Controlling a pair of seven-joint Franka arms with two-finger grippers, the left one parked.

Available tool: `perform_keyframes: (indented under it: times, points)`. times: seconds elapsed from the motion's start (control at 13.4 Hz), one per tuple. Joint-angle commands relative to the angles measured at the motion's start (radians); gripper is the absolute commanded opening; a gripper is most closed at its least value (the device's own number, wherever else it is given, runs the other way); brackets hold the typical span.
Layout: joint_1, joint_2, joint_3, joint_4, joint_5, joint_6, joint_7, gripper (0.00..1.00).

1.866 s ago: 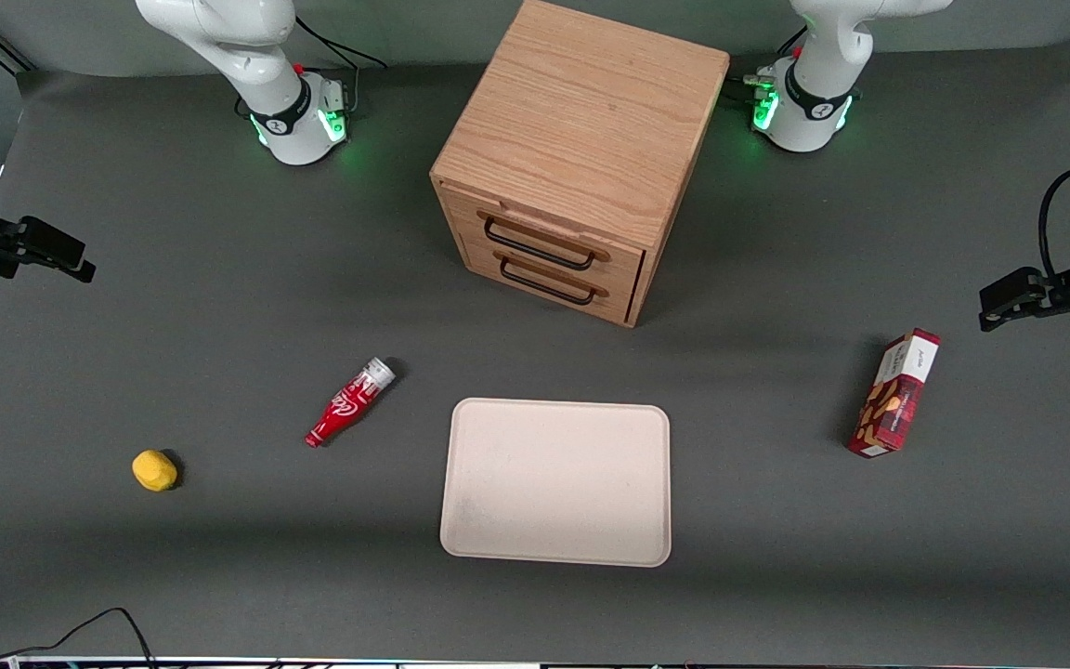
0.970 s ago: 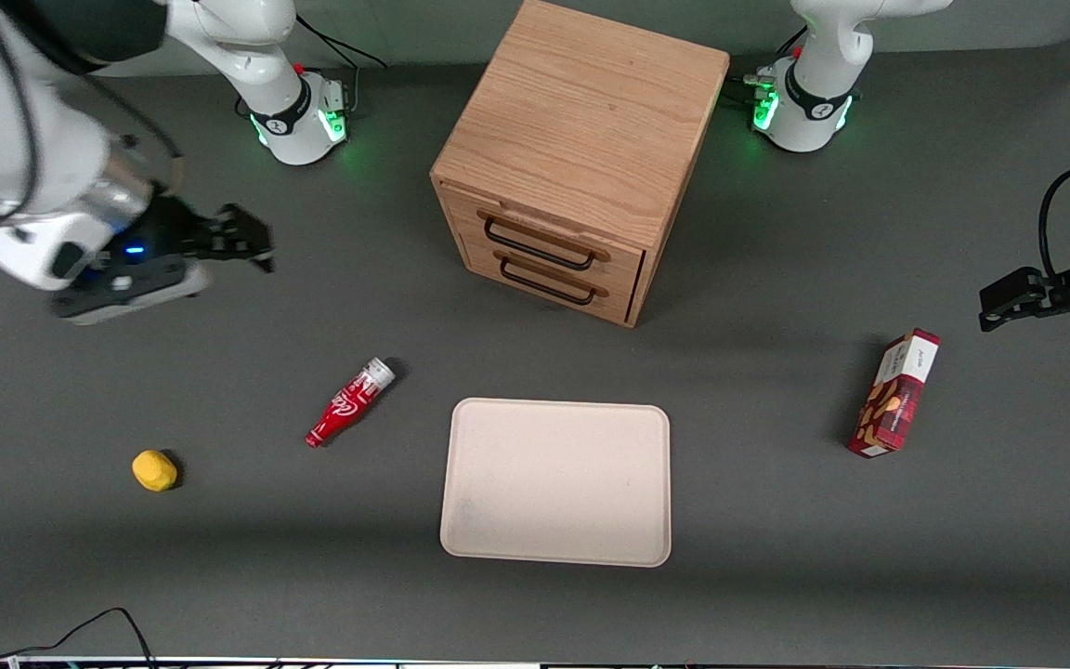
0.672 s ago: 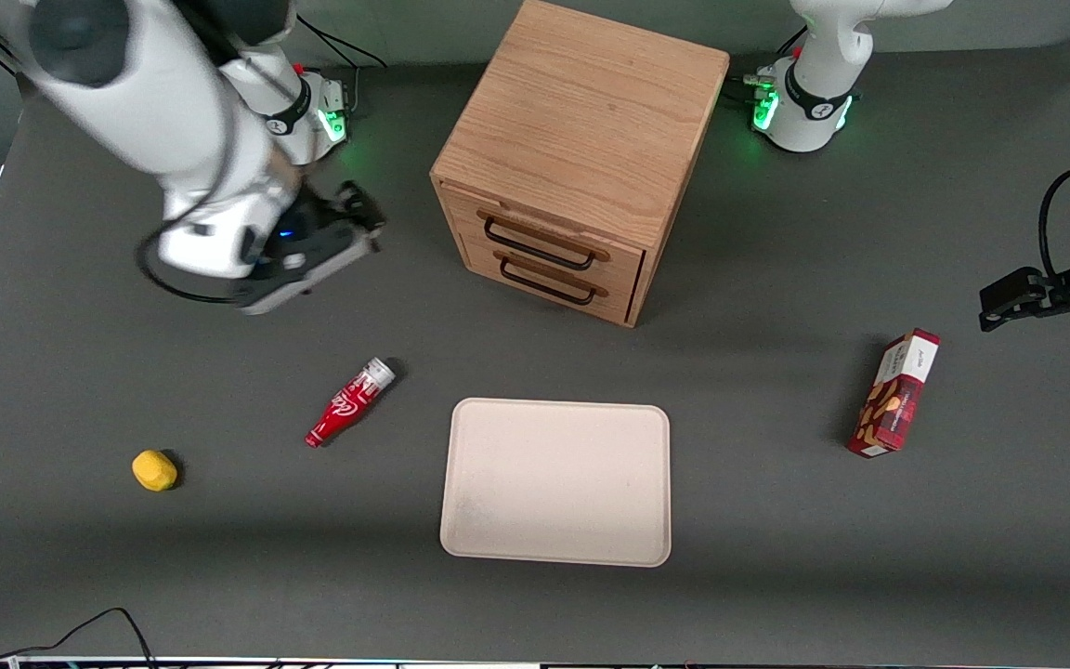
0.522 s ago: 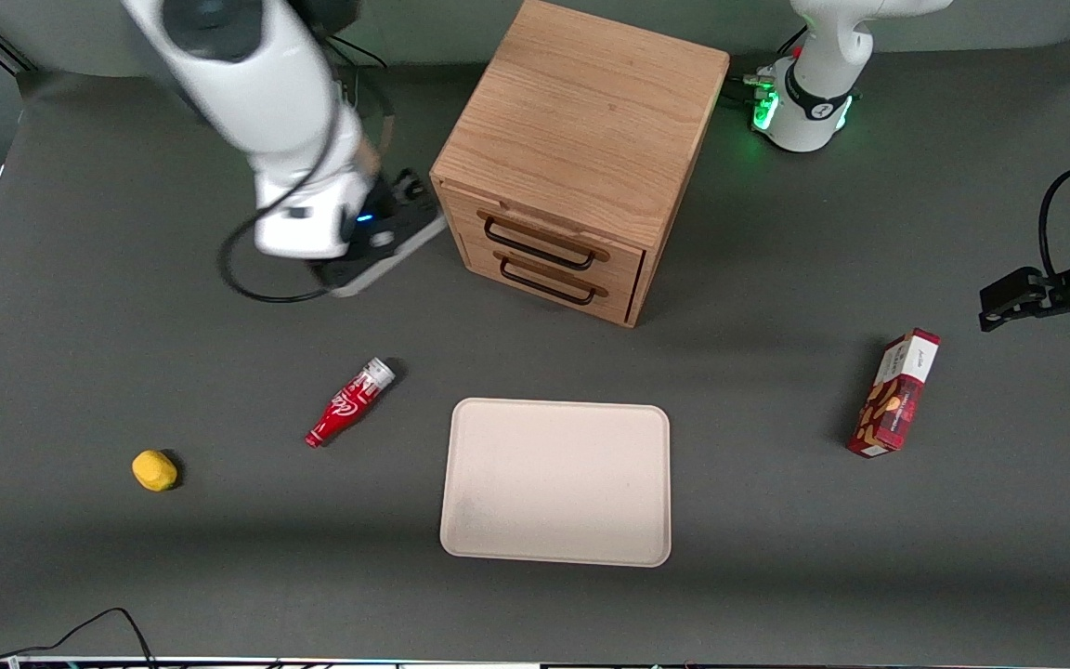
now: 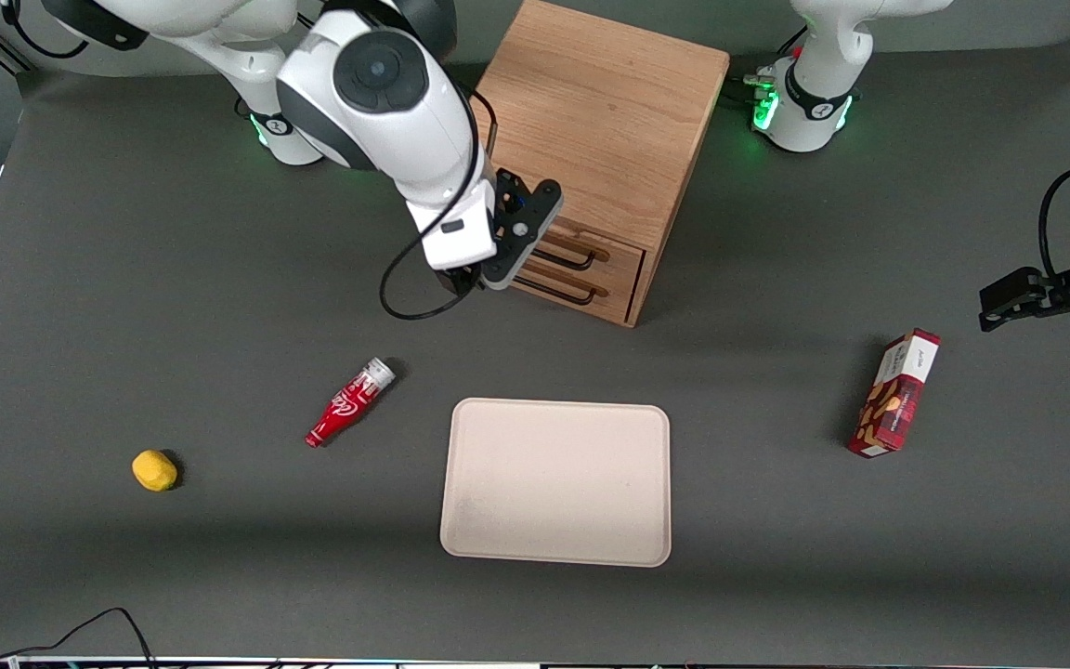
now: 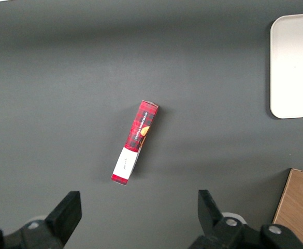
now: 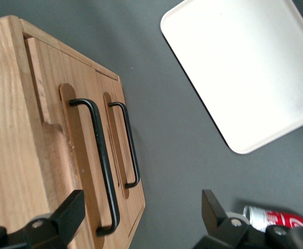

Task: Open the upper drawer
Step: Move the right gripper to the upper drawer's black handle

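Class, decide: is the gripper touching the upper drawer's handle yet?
Apart. The right wrist view shows the open gripper in front of the upper drawer, neither finger reaching its handle.

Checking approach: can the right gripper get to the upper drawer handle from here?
Probably yes. The gripper is open, in front of the cabinet, and nothing sits between it and the upper drawer's handle.

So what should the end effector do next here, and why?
Probably ease in toward the cabinet until its open fingers straddle the black handle of the upper drawer. The end effector sits in front of the drawer fronts with its fingers apart and nothing between them. The drawer looks shut, flush with the lower one, so no pull can start yet.
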Motion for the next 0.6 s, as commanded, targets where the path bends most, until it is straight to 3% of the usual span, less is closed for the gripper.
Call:
perform_keyframes:
  times: [0.0,0.52]
  points:
    - [0.052,0.056,0.013,0.007,-0.079,0.014,-0.026,1.0]
    - [0.051,0.087,0.011,-0.102,-0.151,0.088,-0.028,1.0]
